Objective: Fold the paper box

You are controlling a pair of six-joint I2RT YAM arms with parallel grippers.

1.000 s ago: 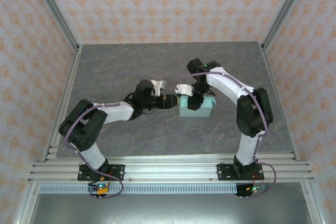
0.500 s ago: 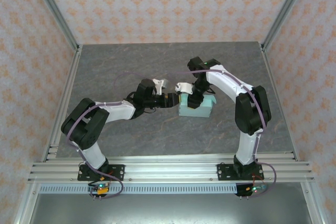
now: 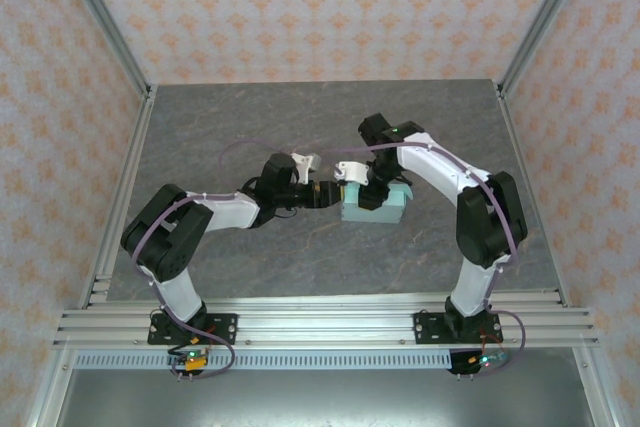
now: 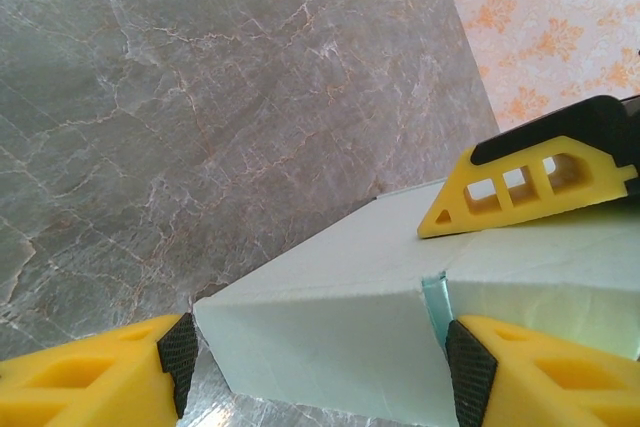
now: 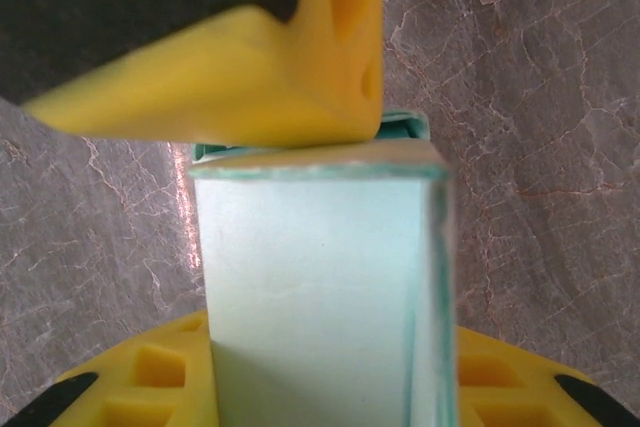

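Observation:
The paper box (image 3: 388, 209) is a small, shallow, pale mint box lying on the grey marble table (image 3: 250, 127) at mid-right. My right gripper (image 3: 372, 190) comes down on it from above. One yellow finger (image 5: 300, 87) presses the far edge of the box (image 5: 310, 247), the other (image 5: 150, 387) presses its near side, so my right gripper (image 5: 330, 272) is shut on it. My left gripper (image 3: 330, 193) reaches in from the left. Its jaws are open, and its black pads (image 4: 180, 362) flank the end wall of the box (image 4: 330, 287), straddled by my left gripper (image 4: 325, 367).
The right arm's yellow finger (image 4: 530, 187) lies on the box's top in the left wrist view. Aluminium frame posts (image 3: 110, 37) and patterned walls close the table on three sides. Bare marble lies left of and behind the box.
My left gripper still straddles the box's left end. The right gripper has closed a little on the box, which stayed in place.

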